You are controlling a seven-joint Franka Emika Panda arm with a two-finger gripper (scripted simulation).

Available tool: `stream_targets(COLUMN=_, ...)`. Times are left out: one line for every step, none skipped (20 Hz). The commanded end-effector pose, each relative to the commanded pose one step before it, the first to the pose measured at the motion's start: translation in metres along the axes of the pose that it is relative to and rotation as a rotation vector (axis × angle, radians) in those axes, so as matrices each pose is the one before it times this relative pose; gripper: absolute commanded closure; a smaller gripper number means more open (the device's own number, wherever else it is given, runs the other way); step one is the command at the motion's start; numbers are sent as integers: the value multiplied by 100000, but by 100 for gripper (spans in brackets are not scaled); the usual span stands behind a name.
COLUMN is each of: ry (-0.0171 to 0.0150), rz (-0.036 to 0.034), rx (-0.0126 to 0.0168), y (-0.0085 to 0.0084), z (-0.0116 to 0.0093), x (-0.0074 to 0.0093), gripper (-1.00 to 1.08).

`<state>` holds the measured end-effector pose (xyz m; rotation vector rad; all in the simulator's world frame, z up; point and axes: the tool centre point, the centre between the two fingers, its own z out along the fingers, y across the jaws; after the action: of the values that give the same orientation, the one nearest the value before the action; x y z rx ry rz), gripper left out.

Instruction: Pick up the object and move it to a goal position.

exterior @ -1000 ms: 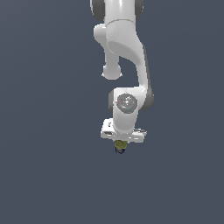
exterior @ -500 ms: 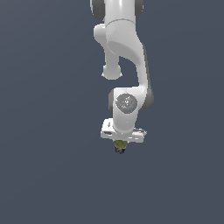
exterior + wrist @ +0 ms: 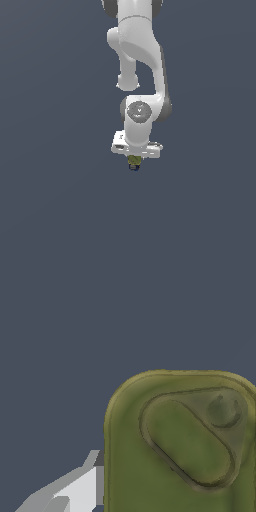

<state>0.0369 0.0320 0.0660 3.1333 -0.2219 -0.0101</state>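
The object [image 3: 134, 162] is a small olive-green item with a dark bluish end. It hangs just under the white hand of the arm in the exterior view. My gripper [image 3: 134, 161] is shut on it and points straight down. The fingers themselves are hidden behind the hand and the object there. In the wrist view the object [image 3: 180, 446] fills much of the picture as an olive-green rounded face with an oval recess. One white finger [image 3: 75, 488] presses against its side.
A plain dark grey-blue ground fills both views. The white arm [image 3: 140, 60] comes down from the top of the exterior view.
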Motion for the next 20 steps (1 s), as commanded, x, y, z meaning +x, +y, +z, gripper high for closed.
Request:
stream_targets(ry=494, rz=53, rx=83, y=846, z=-744, x=-538, gripper=108)
stream_targets(ry=0, rz=0, rx=0, y=411, z=-239, x=-339, gripper=108)
stream_targets(ry=0, rz=0, rx=0, y=447, z=-260, x=-369, gripper=108)
stream_targets(ry=0, rz=0, rx=0, y=486, z=-283, x=-400, gripper=108)
stream_targets(ry=0, rz=0, rx=0, y=527, z=-307, x=-433, gripper=108)
stream_targets(ry=0, rz=0, rx=0, y=570, z=-332, x=-467, gripper=108)
stream_targets(ry=28, rz=29, rx=28, y=632, z=-377, x=-501, gripper=108)
stream_targets(ry=0, rz=0, rx=0, y=637, z=-372, x=-521, gripper=108)
stream_targets(ry=0, rz=0, rx=0, y=654, z=-383, x=-534, gripper=108)
stream_targets(ry=0, rz=0, rx=0, y=673, z=-394, x=-548, gripper=108)
stream_targets(ry=0, rz=0, rx=0, y=693, z=-406, x=-562, gripper=108)
stream_targets(ry=23, rz=21, rx=38, y=731, z=-435, x=-579, gripper=108)
stream_targets(ry=0, rz=0, rx=0, y=738, z=-434, x=-595, gripper=108)
stream_targets(ry=0, rz=0, rx=0, y=746, z=-440, x=-600, gripper=108)
stream_targets(ry=19, rz=14, rx=43, y=745, z=-444, x=-588, gripper=108)
stream_targets(ry=0, rz=0, rx=0, y=717, z=-424, x=-571, gripper=108)
stream_targets(ry=0, rz=0, rx=0, y=702, z=-416, x=-554, gripper=108)
stream_targets(ry=0, rz=0, rx=0, y=683, z=-406, x=-536, gripper=108)
stream_targets(ry=0, rz=0, rx=0, y=660, z=-393, x=-516, gripper=108)
stream_targets(ry=25, rz=6, rx=64, y=646, z=-392, x=-498, gripper=108)
